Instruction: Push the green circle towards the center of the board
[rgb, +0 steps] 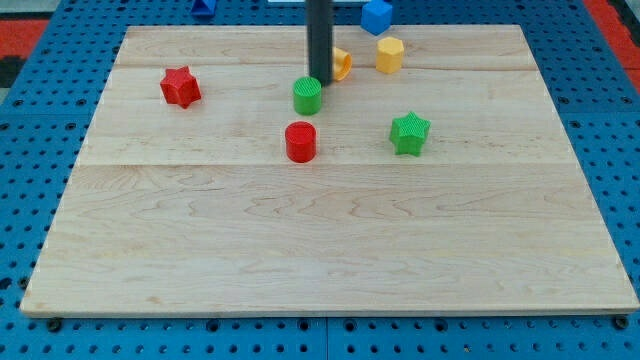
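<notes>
The green circle (307, 95) sits on the wooden board (330, 250) in its upper middle part. My tip (319, 80) is at the end of the dark rod, just above and to the right of the green circle, touching or nearly touching its top edge. A red circle (300, 141) lies just below the green circle. A green star (409, 132) is to the right of it.
A red star (181, 86) lies at the upper left. A yellow-orange block (341, 63) is partly hidden behind the rod. A yellow hexagon (389, 54) and a blue block (376, 15) are near the top edge. Another blue block (203, 6) peeks in at the top.
</notes>
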